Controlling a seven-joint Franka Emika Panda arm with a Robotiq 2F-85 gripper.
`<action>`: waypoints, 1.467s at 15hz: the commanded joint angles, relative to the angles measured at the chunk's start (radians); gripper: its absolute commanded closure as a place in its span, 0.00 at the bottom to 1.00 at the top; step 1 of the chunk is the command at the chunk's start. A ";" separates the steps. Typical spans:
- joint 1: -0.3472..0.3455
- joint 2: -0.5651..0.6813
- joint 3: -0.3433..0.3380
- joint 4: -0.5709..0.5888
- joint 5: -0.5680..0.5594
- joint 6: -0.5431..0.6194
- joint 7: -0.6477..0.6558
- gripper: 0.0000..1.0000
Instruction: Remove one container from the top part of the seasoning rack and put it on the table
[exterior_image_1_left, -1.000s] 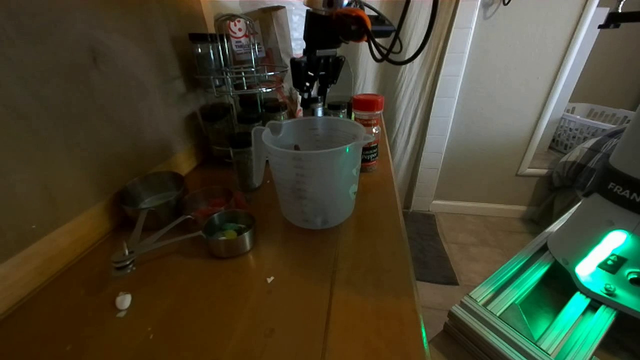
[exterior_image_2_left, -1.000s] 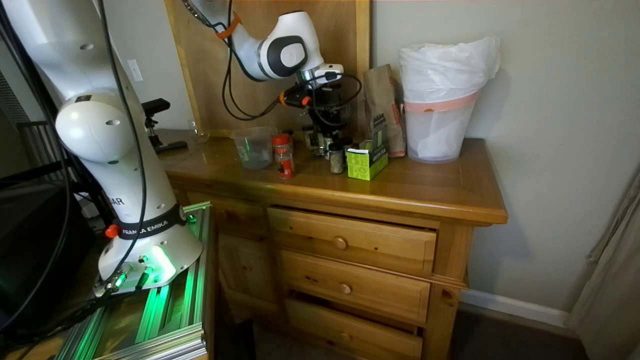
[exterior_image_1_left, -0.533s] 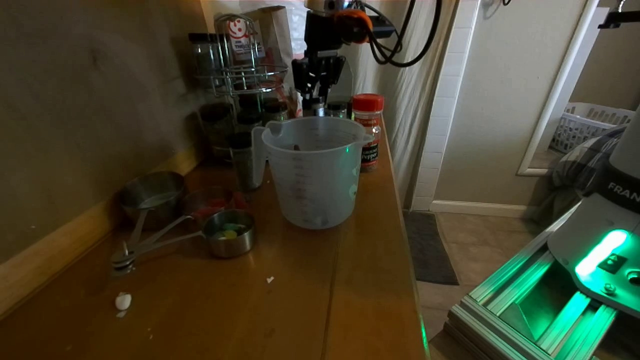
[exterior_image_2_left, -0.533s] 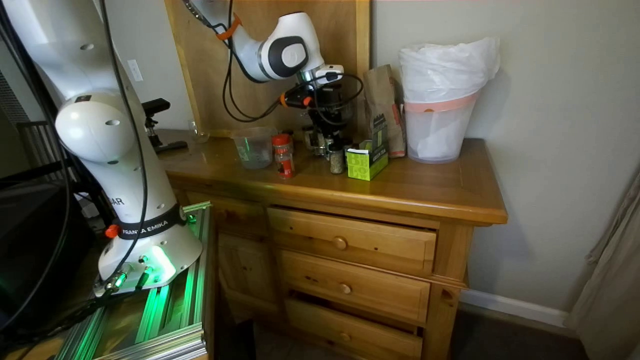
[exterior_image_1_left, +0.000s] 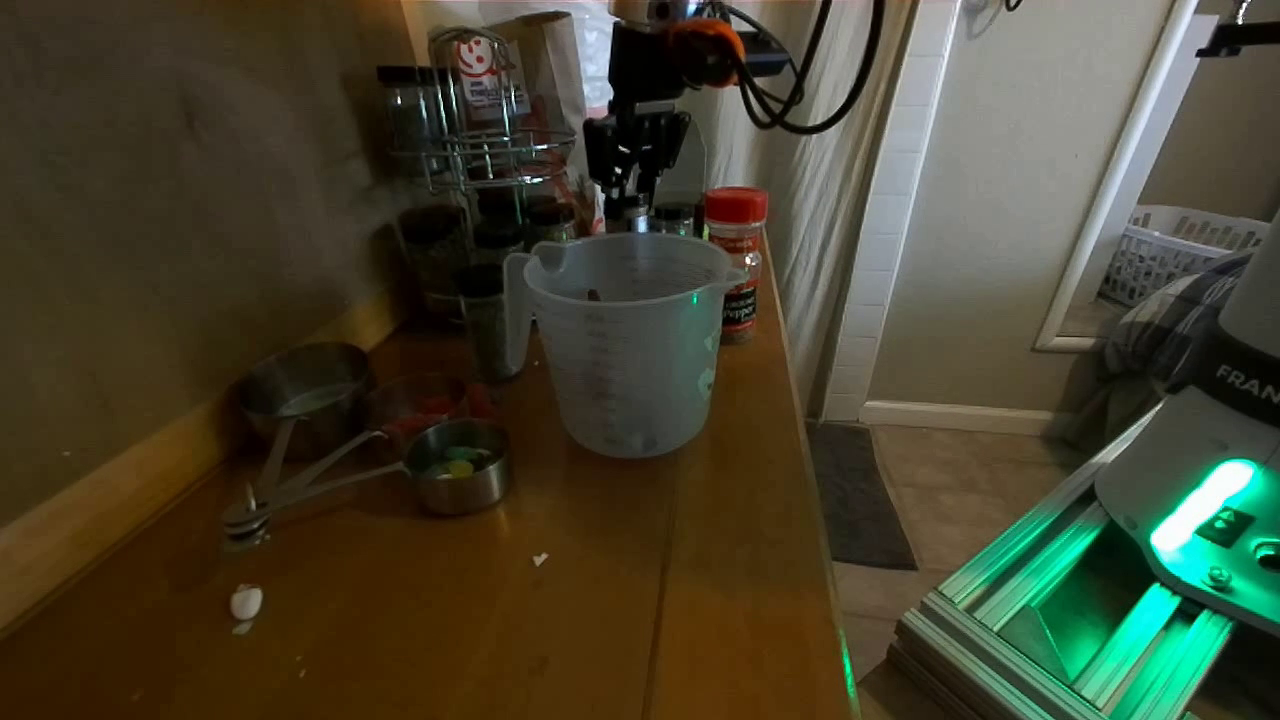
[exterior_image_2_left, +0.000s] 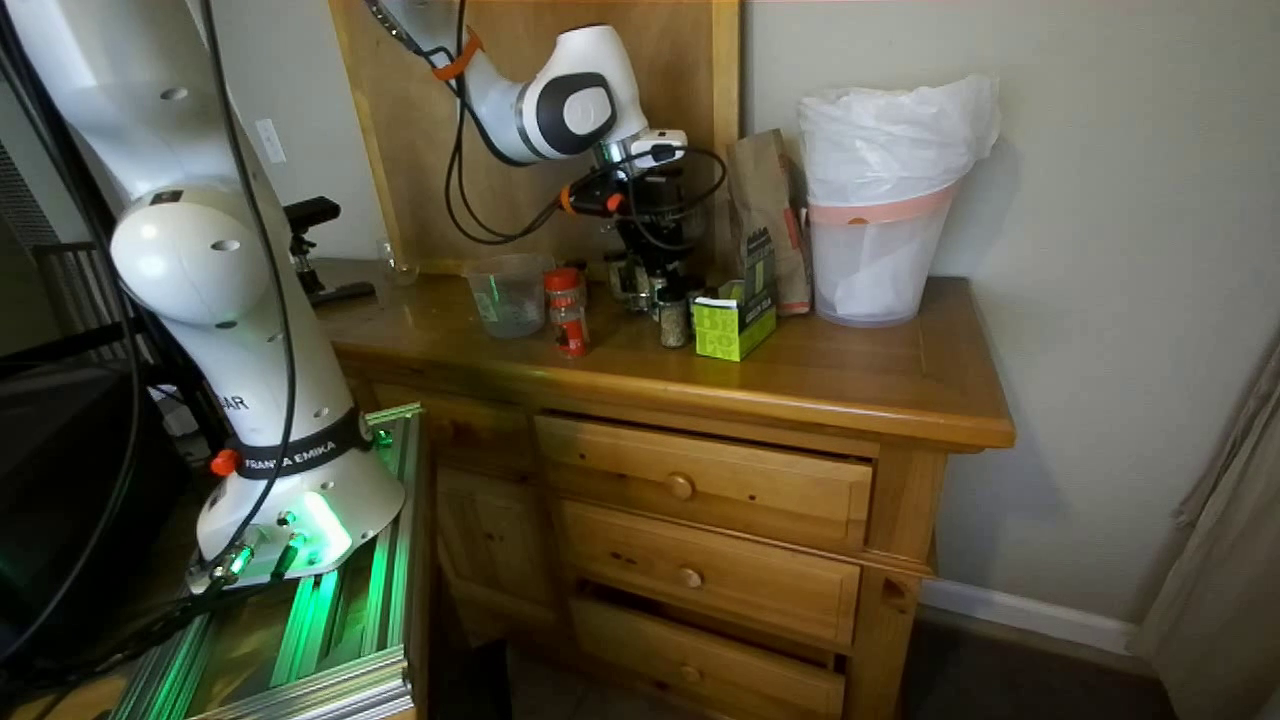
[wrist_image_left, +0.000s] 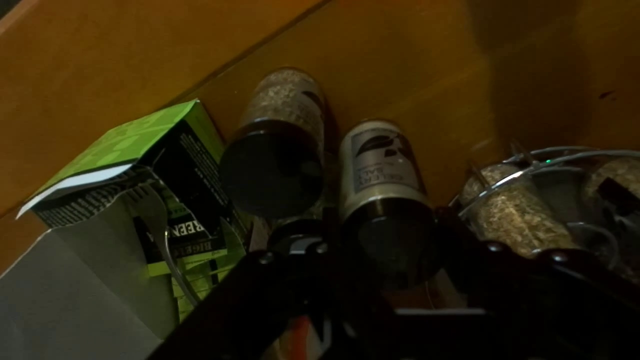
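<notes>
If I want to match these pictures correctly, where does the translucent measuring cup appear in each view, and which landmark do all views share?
In an exterior view: the measuring cup is at the centre, a red-lidded bottle at its right.
In an exterior view: the measuring cup is left of centre, the red-lidded bottle at its right.
In the wrist view: not visible.
Shared landmark: the wooden tabletop, in all three.

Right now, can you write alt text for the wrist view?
A dark pincer straddles a celery salt jar, grip unclear. Nearby on the tabletop: other jars, an opened green box holding a fork, and a wire rack.
</notes>
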 joint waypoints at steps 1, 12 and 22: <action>0.002 0.020 0.004 0.004 0.012 0.020 -0.038 0.76; 0.010 0.038 0.010 0.004 0.070 0.005 -0.193 0.76; -0.006 0.041 -0.010 0.003 0.034 0.047 -0.152 0.76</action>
